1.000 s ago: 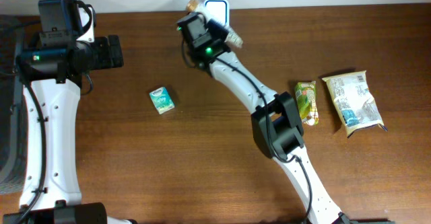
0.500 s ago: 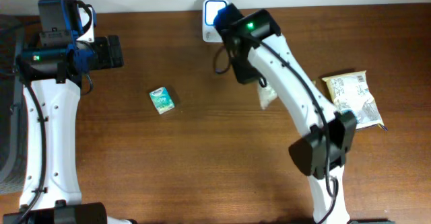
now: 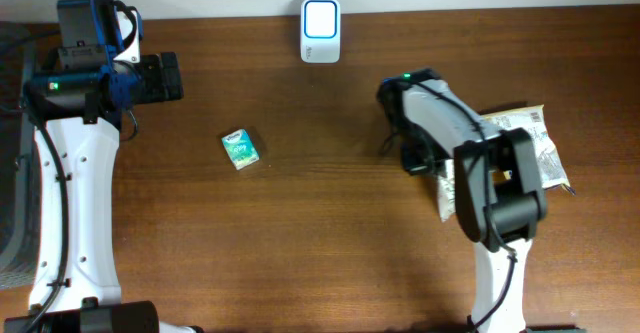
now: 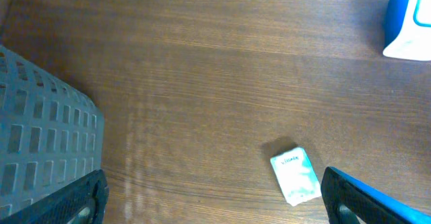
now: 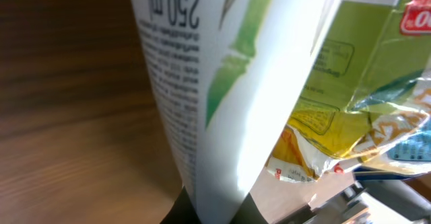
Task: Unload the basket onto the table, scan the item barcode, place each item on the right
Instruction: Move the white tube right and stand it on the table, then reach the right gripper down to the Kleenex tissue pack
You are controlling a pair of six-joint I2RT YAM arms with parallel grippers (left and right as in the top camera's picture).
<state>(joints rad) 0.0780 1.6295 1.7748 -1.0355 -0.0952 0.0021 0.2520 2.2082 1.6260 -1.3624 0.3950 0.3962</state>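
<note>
The item is a white tube (image 5: pixel 202 83) with green leaf print and "250 ml" lettering; my right gripper (image 5: pixel 215 214) is shut on its narrow end. In the overhead view the right gripper (image 3: pixel 422 159) sits low at the table's right side, and the tube's (image 3: pixel 446 199) pale end sticks out toward the front. The white scanner (image 3: pixel 320 17) with its lit blue window stands at the back centre, far from the tube. My left gripper (image 3: pixel 160 76) hovers open at the far left, holding nothing.
A yellow-green snack packet (image 5: pixel 350 109) lies right beside the tube. A pale food bag (image 3: pixel 530 148) lies at the far right. A small teal box (image 3: pixel 240 148) (image 4: pixel 295 177) rests left of centre. A grey slotted basket (image 4: pixel 40 143) stands at the left edge.
My right arm swung away from the scanner at the back, carrying the tube, and came down on the right by the packets. The left arm has not moved.
</note>
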